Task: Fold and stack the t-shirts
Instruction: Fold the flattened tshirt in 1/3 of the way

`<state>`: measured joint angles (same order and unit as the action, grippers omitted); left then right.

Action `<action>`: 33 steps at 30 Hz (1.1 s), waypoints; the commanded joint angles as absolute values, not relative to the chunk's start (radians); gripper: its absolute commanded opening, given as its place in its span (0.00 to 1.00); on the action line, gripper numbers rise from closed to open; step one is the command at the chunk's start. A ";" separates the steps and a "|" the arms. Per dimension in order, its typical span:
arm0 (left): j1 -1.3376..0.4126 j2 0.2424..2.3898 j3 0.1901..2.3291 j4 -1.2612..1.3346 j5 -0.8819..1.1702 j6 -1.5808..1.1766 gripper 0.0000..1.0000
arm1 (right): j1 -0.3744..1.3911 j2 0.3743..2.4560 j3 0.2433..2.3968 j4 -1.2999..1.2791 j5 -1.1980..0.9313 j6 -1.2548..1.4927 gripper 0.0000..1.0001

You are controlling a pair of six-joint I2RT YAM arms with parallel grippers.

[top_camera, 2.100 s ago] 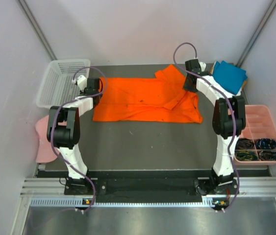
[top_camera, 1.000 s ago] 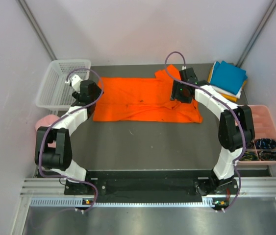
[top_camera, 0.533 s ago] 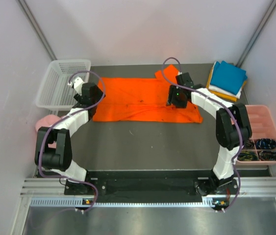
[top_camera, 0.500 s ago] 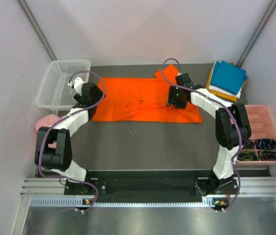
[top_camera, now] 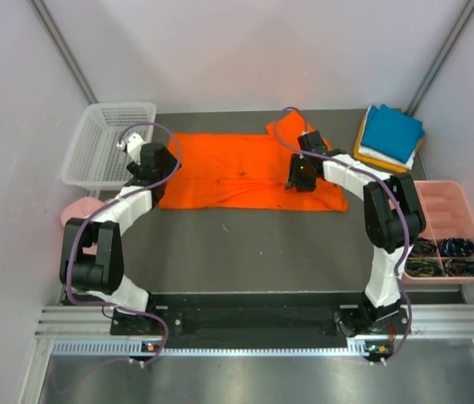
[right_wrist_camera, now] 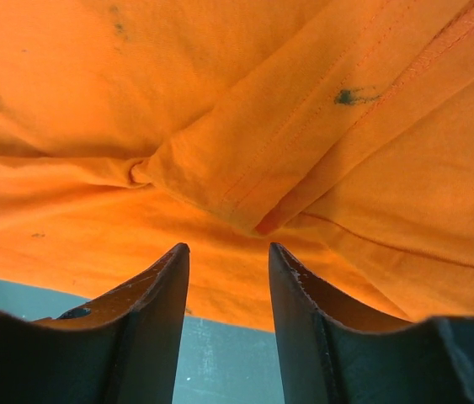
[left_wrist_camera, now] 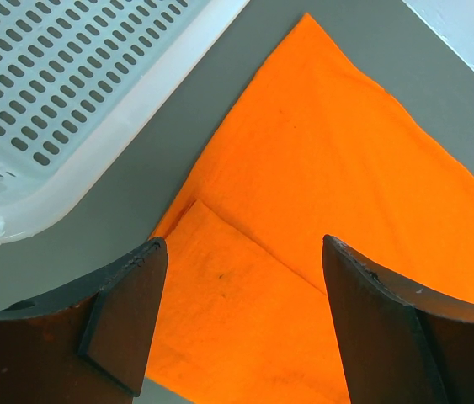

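The bright orange fabric t-shirt (top_camera: 237, 172) lies spread on the dark grey worktop (top_camera: 245, 244) beside the white perforated plastic basket (top_camera: 102, 139). Left tool (left_wrist_camera: 243, 252) — released, wide — hangs over the corner nearest the basket. The right tool (right_wrist_camera: 228, 248), jaws apart and empty, faces a raised fold close by, likely for pinching.
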<state>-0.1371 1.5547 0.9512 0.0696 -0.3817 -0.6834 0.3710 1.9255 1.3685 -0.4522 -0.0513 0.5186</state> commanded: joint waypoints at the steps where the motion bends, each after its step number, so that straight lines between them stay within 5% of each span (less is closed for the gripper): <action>1: -0.137 1.532 0.953 0.123 -0.387 -0.670 0.79 | 0.382 1.962 1.407 -0.429 -0.051 0.515 0.43; 30: -0.137 1.532 0.934 0.121 -0.443 -0.660 0.79 | 0.380 2.108 1.606 -0.486 -0.017 0.477 0.41; 33: -0.137 1.537 0.934 0.121 -0.443 -0.660 0.80 | 0.380 2.109 1.614 -0.491 -0.015 0.474 0.35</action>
<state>-0.1371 1.5551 0.9390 0.0761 -0.4171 -0.6762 0.3710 2.0960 1.5631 -0.4950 -0.0208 0.4892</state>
